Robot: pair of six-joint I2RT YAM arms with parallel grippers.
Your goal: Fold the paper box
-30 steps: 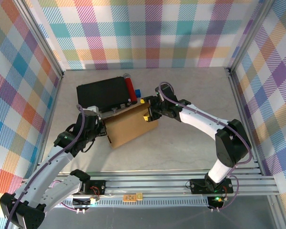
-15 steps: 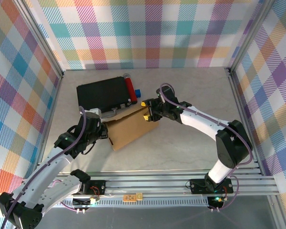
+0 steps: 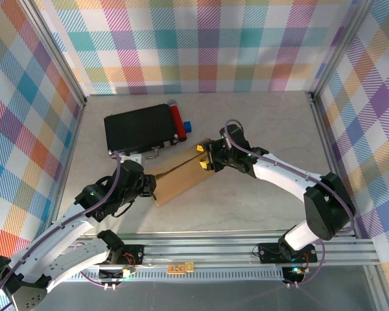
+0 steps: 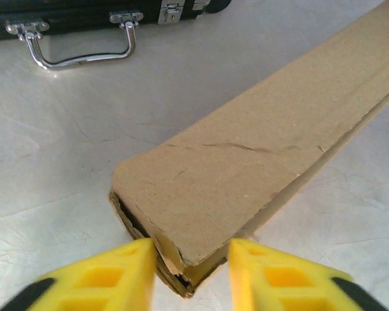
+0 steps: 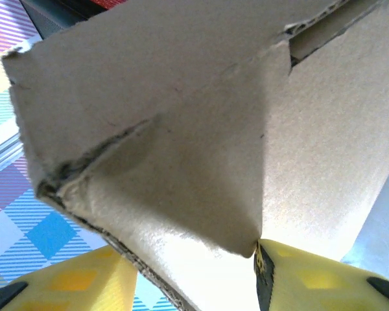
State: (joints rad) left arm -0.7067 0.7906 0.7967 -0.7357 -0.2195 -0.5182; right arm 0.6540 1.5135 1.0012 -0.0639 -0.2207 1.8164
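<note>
Paper box (image 3: pixel 178 176) is settling flatter than a second ago, an open gripper at each end.
Its raised panel is now lying lower on the bench (image 3: pixel 259 123), just in front of the black case (image 3: pixel 139 126); the fold is probably closing. The left arm is reaching in, left gripper (image 3: pixel 150 186) opening at the near-left corner. The right arm is stretching across, right gripper (image 3: pixel 202 157) closing on the far-right edge.

Table (image 3: pixel 266 123) bare across far right and near right; wide passage there. Far left blocked by black case (image 3: pixel 139 127), red cylinder (image 3: pixel 176 120) along its right edge; narrow bare strip between case handle (image 4: pixel 78 48) and paper box (image 3: pixel 178 178). Box lies diagonal mid-table; left gripper (image 3: pixel 150 188) straddles its near corner; right gripper (image 3: pixel 201 157) straddles its far end.
</note>
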